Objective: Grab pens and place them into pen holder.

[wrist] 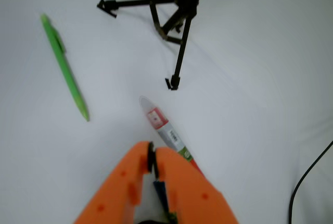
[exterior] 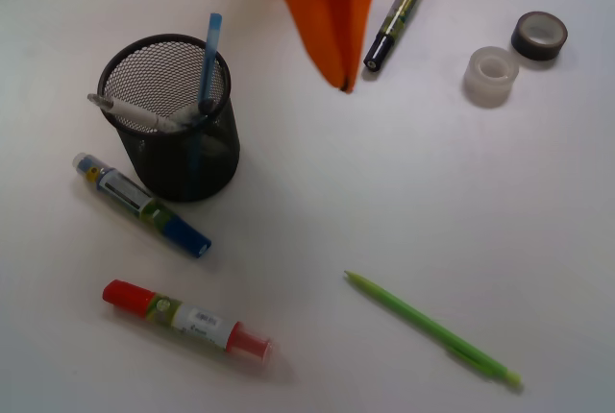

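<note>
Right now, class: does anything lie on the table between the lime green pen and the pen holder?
Nothing visible does. The lime green pen lies alone lower right; bare table separates it from the pen holder. The blue and red markers lie left of that path.

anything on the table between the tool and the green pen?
Nothing: front view shows bare table between the tool and the green pen.

A black wire-mesh cylindrical pen holder (exterior: 171,120) stands upright, holding a slim light blue pen (exterior: 206,77) leaning against its rim and a silver-grey pen (exterior: 135,113) tilted across. A lime green pen (exterior: 432,330) lies flat, well apart.
</note>
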Robot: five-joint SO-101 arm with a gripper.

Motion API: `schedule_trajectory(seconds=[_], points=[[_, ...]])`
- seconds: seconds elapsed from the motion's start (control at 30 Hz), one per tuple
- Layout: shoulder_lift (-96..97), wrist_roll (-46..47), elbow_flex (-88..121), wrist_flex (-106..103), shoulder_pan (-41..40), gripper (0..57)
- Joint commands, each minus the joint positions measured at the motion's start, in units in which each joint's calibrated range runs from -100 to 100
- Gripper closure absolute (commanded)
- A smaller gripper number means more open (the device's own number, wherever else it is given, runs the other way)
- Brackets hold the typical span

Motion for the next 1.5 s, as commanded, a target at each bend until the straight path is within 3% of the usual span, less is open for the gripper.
schedule_trajectory(seconds=[0.0, 0.3, 0.53, 0.77, 0.97, 1.47], points=[[-3.49, 1.9, 2.23, 3.83, 0.06, 57.2], [-3.49, 10.45, 4.49, 27.1, 3.8, 57.2], [-4.6, 1.42, 10.65, 22.37, 13.81, 57.2], [-12.08, -9.18, 20.43, 22.29, 15.09, 56.1], [-17.01, -15.68, 23.69, 31.04, 8.81, 44.6], [-26.02, -19.49, 27.05, 46.52, -7.94, 43.9]])
